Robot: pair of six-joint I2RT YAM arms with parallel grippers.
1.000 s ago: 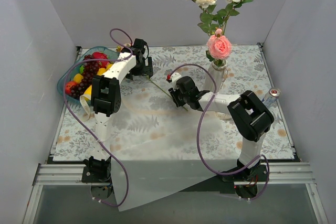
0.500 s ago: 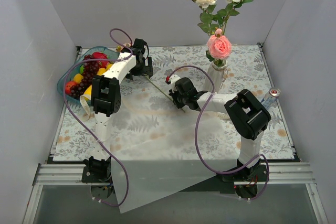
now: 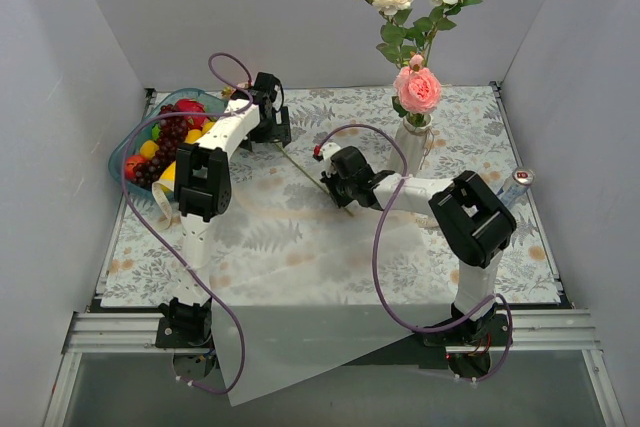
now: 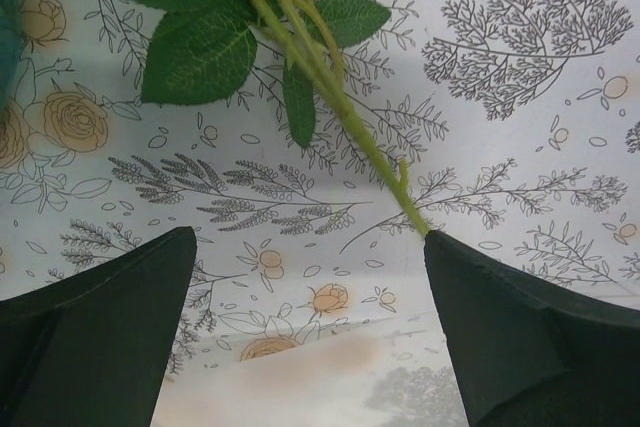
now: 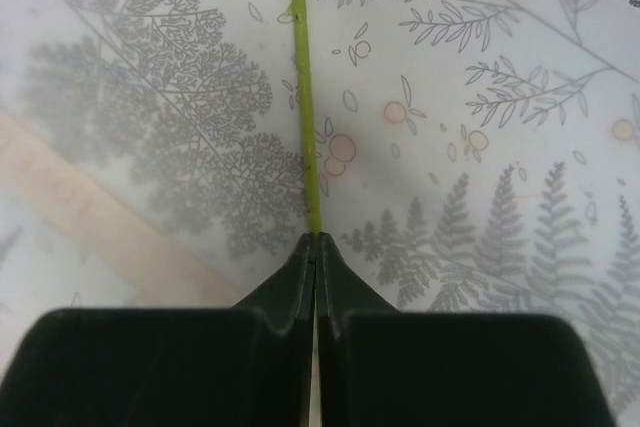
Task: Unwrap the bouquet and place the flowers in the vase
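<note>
Only close-up — stem (image 5: 303, 97) in right hand (image 5: 317, 242).

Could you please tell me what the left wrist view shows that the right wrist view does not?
Only the left wrist view shows green leaves, ahead of the wide-open left gripper. Only the right wrist view shows the right gripper shut on the bare end of the flower stem, with a pale cream strip to its left. Both show the flower stem lying on the floral tablecloth.
</note>
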